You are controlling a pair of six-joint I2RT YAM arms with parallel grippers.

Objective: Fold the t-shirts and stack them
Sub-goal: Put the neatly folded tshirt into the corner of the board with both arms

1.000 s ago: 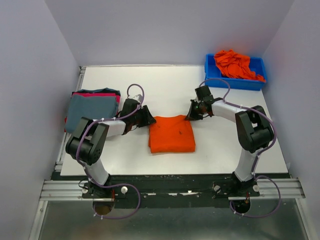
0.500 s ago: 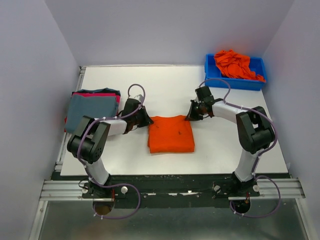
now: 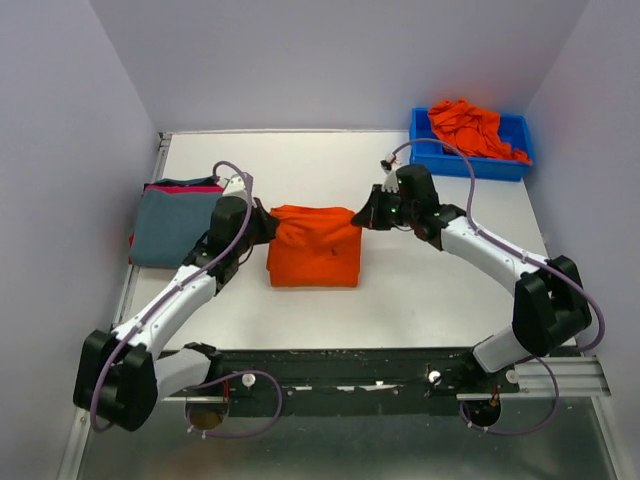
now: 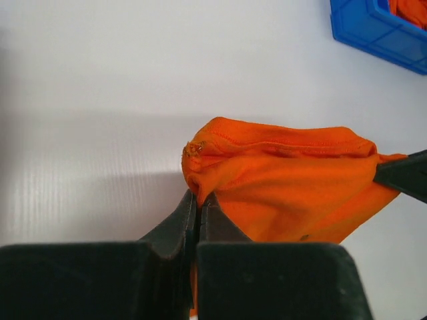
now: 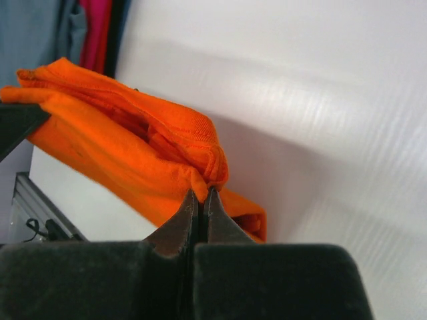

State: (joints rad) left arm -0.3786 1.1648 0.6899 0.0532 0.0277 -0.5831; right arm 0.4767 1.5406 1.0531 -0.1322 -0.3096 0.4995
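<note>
Orange t-shirt (image 3: 315, 250), folded to a rough rectangle, was approx mid-worktop (image 3: 330, 165), slightly left of centre, held at both far corners. L arm: left gripper (image 3: 264, 228) was closed tight on the far-left corner, cloth pinched betw. the tips w/ no gap visible in left wrist view; hem seam bunched just above the pinch. R arm: right gripper (image 3: 369, 218) was likewise clamped on the far-right corner, a fold of fabric nipped betw. its tips in right wrist view. Far edge of the orange t-shirt was raised off the surface and stretched betw. the two grippers, w/ a shadow on the worktop below it; body of the cloth sagged toward the near edge. Could not tell whether the near hem touched the worktop. Cloth looked several layers thick at the right corner. At the left edge lay a grey-blue t-shirt (image 3: 175, 225), folded flat, on top of a red-pink t-shirt (image 3: 192, 187) that showed only as a strip along its far side. That stack was just left of the left gripper; as far as top view showed, it was not touching the held shirt. A blue bin (image 3: 465, 167) stood at the far-right corner, holding loose orange t-shirts (image 3: 468, 125), crumpled, unfolded, heaped above the rim. Both arms reached inward from the near edge.
</note>
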